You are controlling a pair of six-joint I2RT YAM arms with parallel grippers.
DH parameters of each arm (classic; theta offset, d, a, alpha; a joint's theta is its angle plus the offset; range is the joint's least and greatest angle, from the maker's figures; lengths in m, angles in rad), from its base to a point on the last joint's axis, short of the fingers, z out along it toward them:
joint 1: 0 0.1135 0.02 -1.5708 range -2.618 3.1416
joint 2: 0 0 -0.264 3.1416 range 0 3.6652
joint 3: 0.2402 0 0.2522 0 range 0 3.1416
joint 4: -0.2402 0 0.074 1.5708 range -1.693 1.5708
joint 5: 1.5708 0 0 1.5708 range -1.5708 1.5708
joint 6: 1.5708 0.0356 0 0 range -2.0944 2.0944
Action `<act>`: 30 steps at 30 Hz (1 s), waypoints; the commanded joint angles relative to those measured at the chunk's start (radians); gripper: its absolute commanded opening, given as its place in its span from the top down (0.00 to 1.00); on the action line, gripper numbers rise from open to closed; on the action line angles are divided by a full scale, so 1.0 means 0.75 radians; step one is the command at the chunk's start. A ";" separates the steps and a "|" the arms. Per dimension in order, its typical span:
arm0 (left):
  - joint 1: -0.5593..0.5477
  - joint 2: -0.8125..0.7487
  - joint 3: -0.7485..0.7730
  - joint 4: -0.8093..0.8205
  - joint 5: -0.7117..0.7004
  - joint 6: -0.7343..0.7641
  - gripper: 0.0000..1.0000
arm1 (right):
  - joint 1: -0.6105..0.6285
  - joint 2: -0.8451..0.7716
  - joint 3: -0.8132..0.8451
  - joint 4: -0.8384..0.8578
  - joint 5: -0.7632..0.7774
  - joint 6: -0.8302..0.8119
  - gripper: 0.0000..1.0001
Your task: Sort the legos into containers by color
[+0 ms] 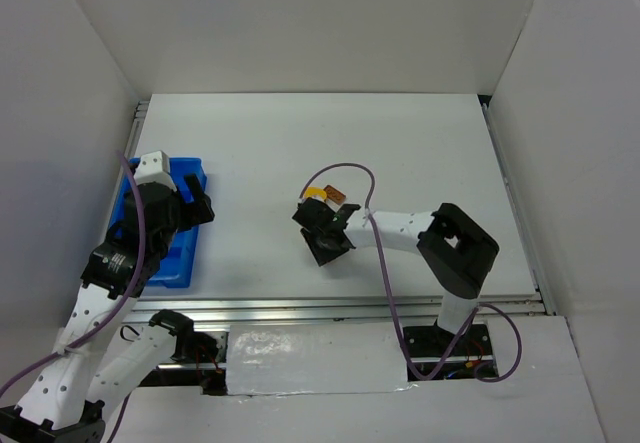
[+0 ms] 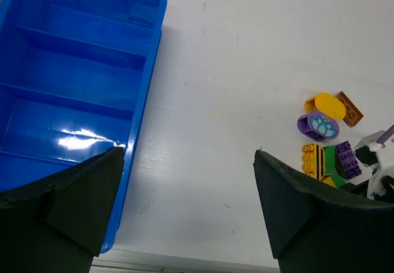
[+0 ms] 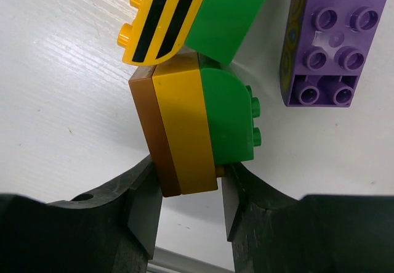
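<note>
the right gripper [image 3: 189, 200] clamps a brown, yellow and green stack of legos [image 3: 191, 125] near a purple brick [image 3: 332, 39].

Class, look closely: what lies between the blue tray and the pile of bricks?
Only bare white table separates tray from bricks, seen from the left wrist.

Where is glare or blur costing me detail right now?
Left wrist: a glare patch on the blue tray floor, lego pile sharp. Right wrist: the gripped brown-yellow-green brick stack is crisp, tool fingers slightly soft. Top external: even light, legos tiny beside the right tool.
</note>
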 commanded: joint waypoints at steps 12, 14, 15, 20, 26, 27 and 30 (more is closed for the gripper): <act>0.006 0.013 0.023 0.060 0.077 0.009 0.00 | 0.148 -0.230 0.057 -0.113 0.156 0.086 1.00; 0.008 0.025 0.033 0.068 0.222 -0.010 0.00 | 0.160 -0.311 0.051 -0.087 0.154 0.102 1.00; 0.006 0.033 0.031 0.076 0.279 -0.042 0.00 | 0.170 -0.338 0.047 -0.069 0.148 0.106 1.00; 0.006 0.039 -0.083 0.312 0.869 -0.248 0.00 | 0.193 -0.547 -0.063 0.199 0.111 0.145 1.00; -0.018 0.070 -0.194 0.601 1.208 -0.476 0.01 | 0.271 -0.588 -0.041 0.337 0.168 0.155 1.00; -0.024 0.074 -0.198 0.610 1.212 -0.488 0.01 | 0.293 -0.580 -0.021 0.345 0.186 0.157 1.00; -0.051 0.103 -0.214 0.614 1.196 -0.507 0.03 | 0.332 -0.584 -0.017 0.392 0.232 0.165 1.00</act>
